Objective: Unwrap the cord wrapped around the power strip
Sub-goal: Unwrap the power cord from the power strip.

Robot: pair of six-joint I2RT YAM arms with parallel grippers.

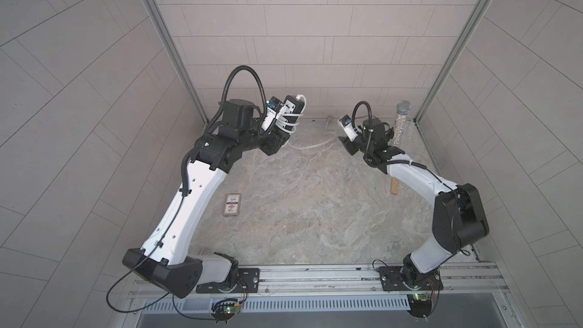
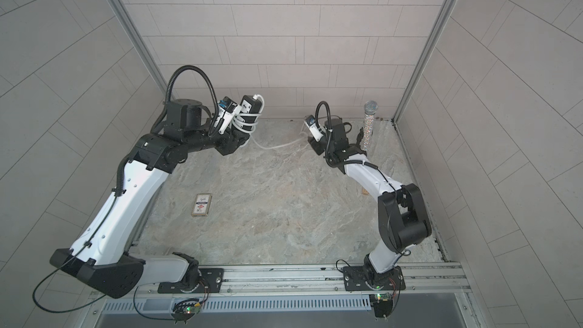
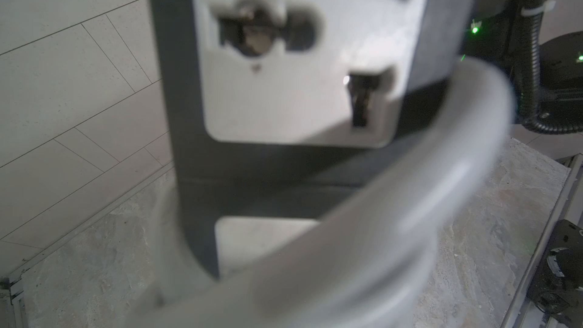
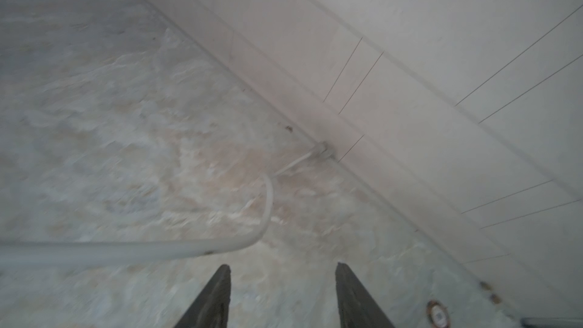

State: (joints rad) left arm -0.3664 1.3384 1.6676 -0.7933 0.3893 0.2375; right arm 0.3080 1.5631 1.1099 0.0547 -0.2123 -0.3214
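Beyond two parted right fingers [image 4: 217, 295], one cord [image 4: 126, 252] runs loose across the table.

A printed card box [image 1: 232, 205] lies flat on the marbled stone tabletop [image 1: 299, 209], well apart from a glitter-covered microphone [image 1: 400, 121] standing upright by the tiled back wall [image 1: 299, 42]; a small wooden block [image 1: 394, 187] lies on the microphone's side

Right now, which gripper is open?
The right gripper: its fingers stand apart with only table between them. The left gripper is shut on the strip, held off the table.
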